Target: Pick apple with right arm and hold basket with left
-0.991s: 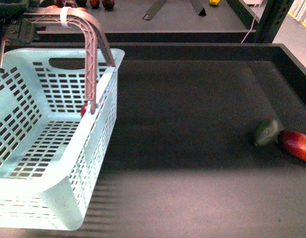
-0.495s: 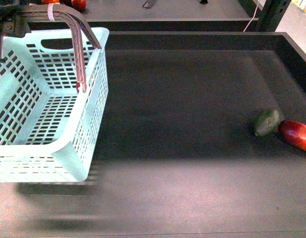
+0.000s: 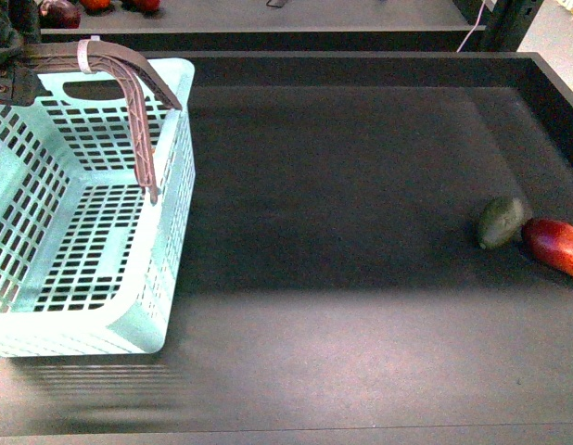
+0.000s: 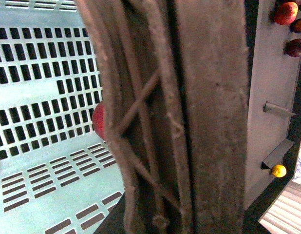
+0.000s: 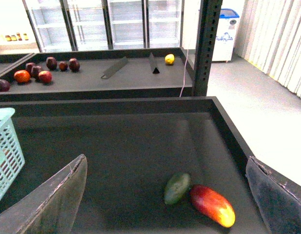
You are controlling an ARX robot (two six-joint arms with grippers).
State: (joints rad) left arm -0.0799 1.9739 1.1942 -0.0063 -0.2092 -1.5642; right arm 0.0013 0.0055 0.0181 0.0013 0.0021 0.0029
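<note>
Clearly the pale mint basket point(image 3: 82, 278) sits at the left side of the dark table point(image 3: 342, 306), its brown lattice handle point(image 3: 129, 83) raised over the far rim. At the front view's upper left corner the left end effector point(image 3: 8, 69) sits at the handle's end; the left wrist view is filled by that handle point(image 4: 189, 117) running close past the camera, yet neither picture shows the fingers themselves, so I cannot tell whether they are pressed onto it. Beside the handle in the left wrist view, a sliver of red, the apple point(image 4: 99, 122), shows against the basket's slotted wall point(image 4: 38, 87), just above its floor; most of it is hidden. The right end effector point(image 5: 165, 200) hangs above the table with its two fingers point(image 5: 53, 200) spread wide and nothing between them. Below it, near the table's right edge, a dark green avocado point(image 3: 502, 222) lies touching an elongated red-orange fruit point(image 3: 557, 247). Behind the table, a shelf point(image 5: 92, 78) carries several small dark red fruits point(image 5: 38, 73) and a yellow one point(image 5: 169, 59)
</note>
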